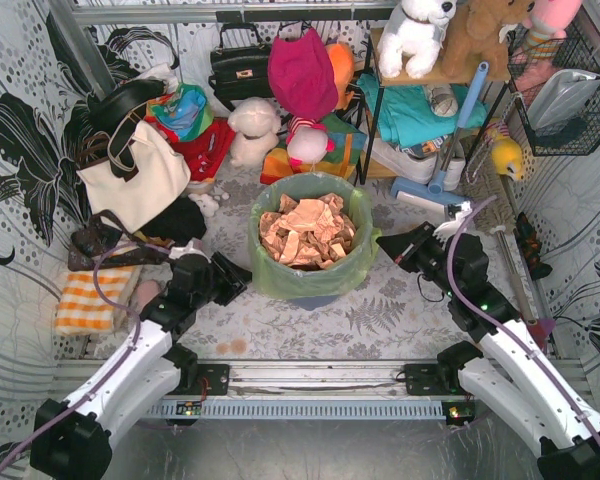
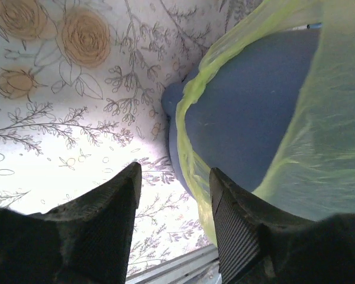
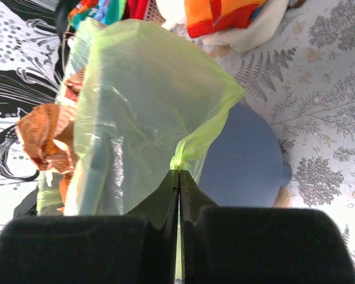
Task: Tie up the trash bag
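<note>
Roughly centre of the top view, on the fern-print desk (image 1: pixel 380 320), stands a round bin (image 3: pixel 248 160), its blue-grey wall plain in the right wrist view. It is lined with the trash bag (image 1: pixel 268 268). The bag mouth is open and the hem is folded down over the rim, so film skirts the bin's outside. It is filled near the brim with crumpled orange-tan paper (image 1: pixel 305 232).

Handling, as a judgement:
- The film looks thin, soft and slick. It will bunch and stretch rather than hold shape, and could slip from a light pinch or tear under a hard pull.
- The paper load looks light and springy. There is little weight to fight, though it may push back as the mouth is gathered.
- Best hold is the loose folded hem on opposite sides, gathered into tails long enough to cross.

Right tool (image 3: pixel 178 173), right of the bin in the top view: closed, with a twisted tuft of hem film pinched at the tips and the sheet taut above it.

Left tool (image 2: pixel 174 177), at the bin's lower left: jaws parted, nothing held between them. The hem edge lies just left of the right-hand finger (image 2: pixel 236 225); I cannot tell if they touch.
</note>
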`<state>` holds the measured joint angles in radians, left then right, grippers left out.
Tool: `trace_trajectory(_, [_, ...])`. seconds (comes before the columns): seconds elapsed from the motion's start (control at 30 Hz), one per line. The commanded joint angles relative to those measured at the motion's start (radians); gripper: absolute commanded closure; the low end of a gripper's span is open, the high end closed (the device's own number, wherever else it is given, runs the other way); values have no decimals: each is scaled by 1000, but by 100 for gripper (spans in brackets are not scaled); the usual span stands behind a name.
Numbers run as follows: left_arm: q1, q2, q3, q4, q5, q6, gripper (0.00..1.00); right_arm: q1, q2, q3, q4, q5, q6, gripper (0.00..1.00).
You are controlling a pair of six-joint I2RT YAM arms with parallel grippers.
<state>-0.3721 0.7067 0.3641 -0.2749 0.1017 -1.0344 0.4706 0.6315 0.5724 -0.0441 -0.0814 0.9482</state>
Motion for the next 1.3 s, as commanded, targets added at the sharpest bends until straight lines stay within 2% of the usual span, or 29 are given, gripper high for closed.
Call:
trace_trajectory(0.0, [3,27,-58,246,106,-39,40,-3,20,-28,26,3,-15,100])
trace_trajectory(0.27, [3,182,-106,424,172,-40,39,-4,32,-21,36,-4,-13,100])
trace_trajectory(0.57, [3,350,-109,546,214,-13,43,-3,31,-29,28,-1,0,100])
trace_trajectory(0.87, [1,481,-114,646,271,2,53,-3,37,-49,26,-6,1,100])
trace_trajectory(1.0, [2,498,-103,623,263,20,67,-3,18,-63,14,9,6,100])
trace_trajectory(1.1, [1,487,-89,556,239,41,82,-3,6,-62,-18,31,6,100])
trace_trajectory(1.2, [1,449,-52,404,175,58,97,-3,0,-57,-46,41,2,100])
trace_trajectory(1.27, [1,389,-22,283,126,73,100,-4,-9,-61,-46,42,4,100])
